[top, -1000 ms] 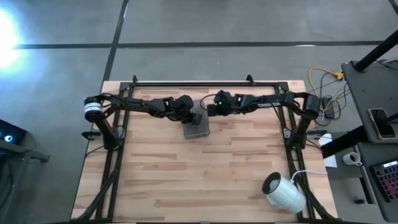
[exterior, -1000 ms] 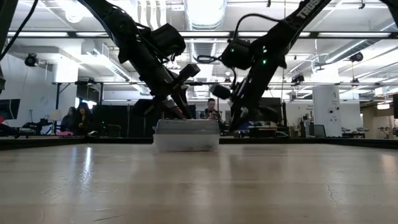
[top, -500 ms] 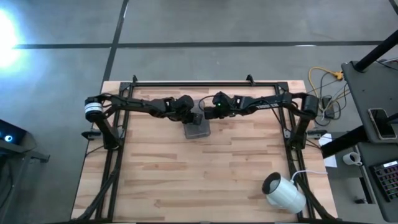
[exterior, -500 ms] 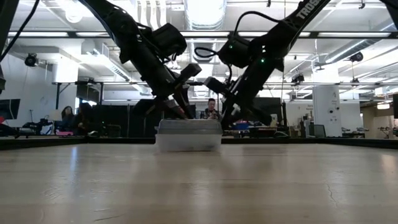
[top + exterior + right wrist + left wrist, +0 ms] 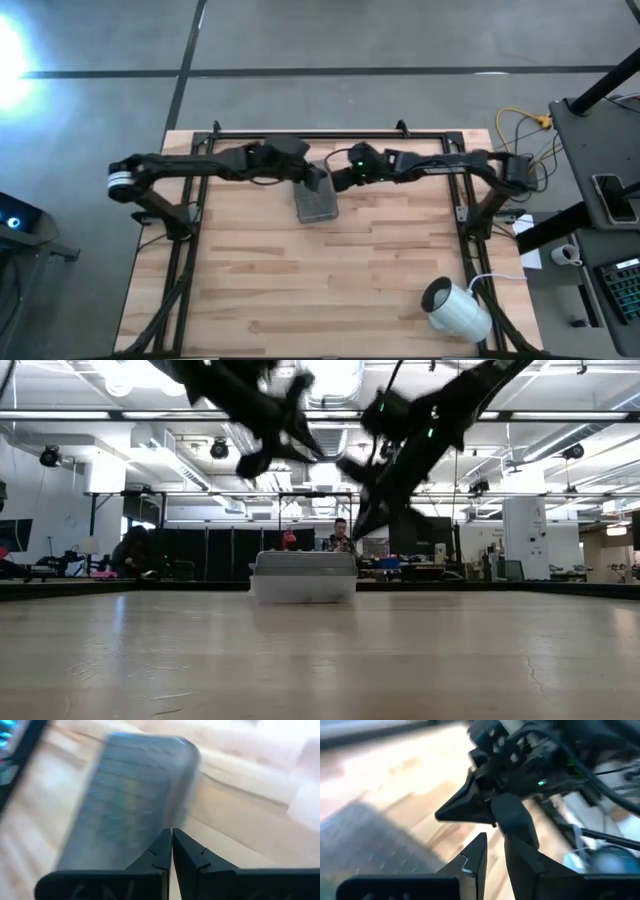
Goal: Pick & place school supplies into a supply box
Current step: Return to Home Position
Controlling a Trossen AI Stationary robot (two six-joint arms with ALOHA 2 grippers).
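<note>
The supply box [image 5: 317, 204] stands on the table near its far middle, with the grey textured lid [image 5: 135, 795] lying on top; the low view shows its translucent wall [image 5: 300, 586]. The school supplies do not show in any view. My left gripper [image 5: 320, 177] hangs above the box's far left corner, raised well clear [image 5: 275, 455], fingers a little apart [image 5: 495, 842]. My right gripper [image 5: 338, 181] hovers over the box's far right edge [image 5: 360, 525], shut [image 5: 171, 832], tips pointing down at the lid.
A white cylinder with a cord lies at the table's near right corner. The black frame rail [image 5: 300, 133] runs along the far edge behind both arms. Bare wood [image 5: 300, 290] stretches from the box to the near edge. People sit in the room beyond the table [image 5: 340, 538].
Both grippers have risen from beside the box's lid, the left one to well above it, the right one only a little. The left arm has shifted only a little sideways. The box has stayed where it was.
</note>
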